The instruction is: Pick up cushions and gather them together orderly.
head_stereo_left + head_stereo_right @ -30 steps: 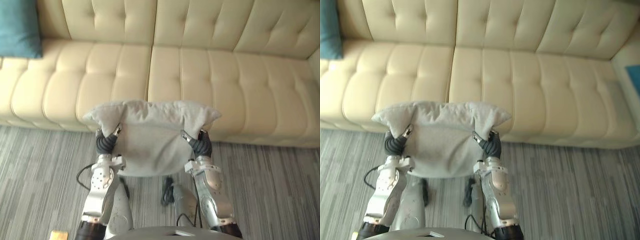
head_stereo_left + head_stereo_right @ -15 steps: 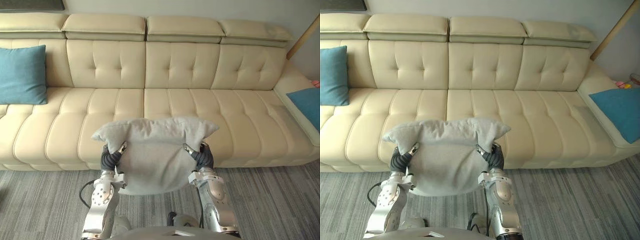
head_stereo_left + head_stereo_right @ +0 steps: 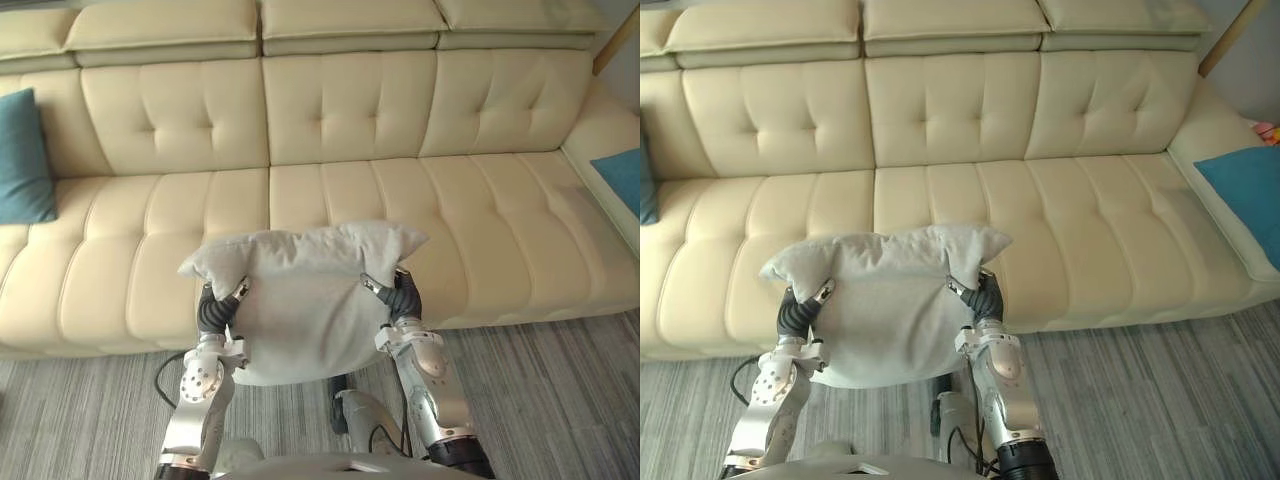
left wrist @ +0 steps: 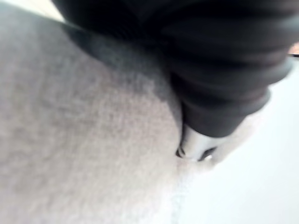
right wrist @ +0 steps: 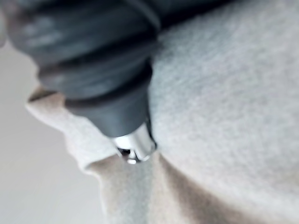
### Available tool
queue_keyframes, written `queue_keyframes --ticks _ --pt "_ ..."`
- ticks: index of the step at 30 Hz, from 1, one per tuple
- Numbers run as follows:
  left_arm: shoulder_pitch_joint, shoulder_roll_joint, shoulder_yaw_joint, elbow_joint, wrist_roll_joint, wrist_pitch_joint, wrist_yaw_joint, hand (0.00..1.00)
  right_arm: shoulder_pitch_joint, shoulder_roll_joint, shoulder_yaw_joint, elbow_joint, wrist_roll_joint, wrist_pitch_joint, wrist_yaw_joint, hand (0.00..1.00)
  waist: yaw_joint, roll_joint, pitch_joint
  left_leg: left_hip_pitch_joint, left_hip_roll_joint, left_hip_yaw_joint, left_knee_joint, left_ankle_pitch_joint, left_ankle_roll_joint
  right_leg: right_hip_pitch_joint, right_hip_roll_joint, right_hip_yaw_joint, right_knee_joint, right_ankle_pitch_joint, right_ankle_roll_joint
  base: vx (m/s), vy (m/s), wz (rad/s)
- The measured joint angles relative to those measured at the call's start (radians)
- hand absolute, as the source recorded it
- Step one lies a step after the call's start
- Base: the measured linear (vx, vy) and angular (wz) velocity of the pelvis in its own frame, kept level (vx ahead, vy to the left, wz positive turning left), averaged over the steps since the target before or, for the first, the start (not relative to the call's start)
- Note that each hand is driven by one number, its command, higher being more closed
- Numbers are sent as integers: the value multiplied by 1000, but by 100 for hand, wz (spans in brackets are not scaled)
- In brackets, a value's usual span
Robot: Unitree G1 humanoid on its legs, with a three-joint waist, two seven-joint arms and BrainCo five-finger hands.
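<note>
the fingers [image 4: 194, 144] of the left hand [image 3: 215, 305] press into grey cloth, and a silver tip of the right hand [image 5: 135, 144] does the same on the other side. in the eye views each thumb lies on the near face of the grey cushion [image 3: 300, 300] while the rest of each hand goes behind it, so both hands read as clamped on the cushion, 1 at each side edge. the cushion hangs upright in the air in the lower middle of the frame, its 2 top corners flopping out above the hands, in front of the seat of the cream sofa [image 3: 350, 110] and not touching it.

as a judgement, the pick-up of this 1 cushion is done and the gathering is not: it is not yet set down beside any other. a teal cushion [image 3: 20, 160] leans against the backrest at the left edge of the frame, and a 2nd teal cushion [image 3: 1245, 195] lies flat on the sofa's end section at the right edge, well apart from each other and from the grey one. all 3 have yet to be brought to 1 spot and lined up.

the seat between them is bare, so nothing blocks a place to put it. the striped grey floor [image 3: 560, 400] runs along the sofa's front, and a wooden pole [image 3: 1225, 35] leans in the upper right corner, away from the hands.
</note>
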Motion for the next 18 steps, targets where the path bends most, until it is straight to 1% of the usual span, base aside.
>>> queue_keyframes --ticks 1,2,3,4,5,6,7,8,9,10,11,12,13,14,16,17,18 --pt "4 -8 0 0 -1 1 -10 100 18 -14 -1 -25 1 2 0 100 0 3 -1 -53 19 -5 135 58 -2 33 9 -15 -5 -11 -10 571 -207 10" --pt "8 -14 -4 0 -3 0 -15 100 34 -28 0 -52 6 2 0 100 3 3 -1 -90 30 4 238 112 -5 64 12 -25 -17 -18 -22 552 -162 4" --pt "13 -19 -11 0 -8 0 -20 100 49 -42 -1 -80 6 1 0 100 7 4 -1 -120 36 39 343 146 3 104 12 -32 -39 -26 -35 493 -107 -2" --pt "15 -25 -14 0 -10 1 -23 100 54 -48 -6 -94 6 0 -2 100 7 7 -3 -138 43 89 408 144 17 153 11 -31 -75 -27 -36 358 -61 -1" --pt "14 -26 -14 0 -11 0 -25 100 56 -48 -9 -104 6 0 -5 100 10 8 -4 -151 48 118 420 136 28 178 10 -29 -97 -27 -37 403 20 13" --pt "7 -30 -16 0 -15 0 -31 100 63 -46 -18 -112 6 -1 -7 100 18 9 -5 -171 56 172 401 108 45 230 2 -30 -154 -27 -37 265 37 18" --pt "6 -31 -16 0 -15 0 -33 100 63 -46 -20 -112 6 -1 -7 100 22 9 -5 -177 56 188 379 94 46 243 -5 -33 -166 -27 -36 319 112 32" --pt "5 -38 -16 0 -15 1 -34 100 70 -45 -21 -111 6 -1 -8 100 31 9 -5 -189 53 230 280 67 59 263 -26 -45 -180 -27 -36 139 104 25" --pt "5 -38 -16 0 -15 1 -35 100 73 -44 -21 -110 6 -1 -8 100 36 9 -4 -192 52 241 235 60 60 269 -34 -47 -180 -27 -36 216 222 43" --pt "5 -40 -19 0 -14 1 -36 100 78 -35 -21 -105 6 4 -9 100 40 8 -4 -199 39 252 67 61 60 289 -71 -66 -177 -31 -29 128 196 34" --pt "5 -41 -19 0 -14 1 -36 100 84 -31 -22 -105 6 4 -9 100 41 9 -4 -195 32 250 1 73 56 294 -83 -72 -173 -36 -20 150 268 34" --pt "11 -48 -24 -6 -14 1 -37 100 99 -29 -26 -106 6 3 -8 100 47 28 -15 -164 22 235 -181 239 63 295 -94 -71 -145 -69 36 163 336 15" --pt "15 -43 -30 -8 -14 0 -38 100 103 -21 -38 -93 6 8 -7 100 47 41 -27 -150 11 201 -222 242 25 296 -100 -59 -128 -105 89 160 343 16" --pt "13 -38 -30 -7 -14 1 -38 100 104 -7 -39 -84 6 8 -7 100 46 33 -26 -149 -3 201 -232 242 27 291 -112 -57 -123 -105 88 128 352 18" --pt "22 3 -24 -8 -14 0 -36 100 111 53 -46 -53 3 13 -7 100 49 -9 -23 -133 -56 212 -261 241 40 286 -154 -33 -140 -101 87 20 261 7" --pt "22 24 -24 -8 -14 0 -36 100 107 63 -44 -37 -12 13 -6 100 47 -19 -24 -125 -76 216 -278 240 45 291 -165 -8 -164 -89 96 -15 192 -9" --pt "21 29 -24 -8 -14 0 -36 100 99 62 -43 -27 -15 13 -5 100 46 -22 -24 -125 -82 219 -281 239 46 291 -168 1 -175 -85 101 -44 180 -23"
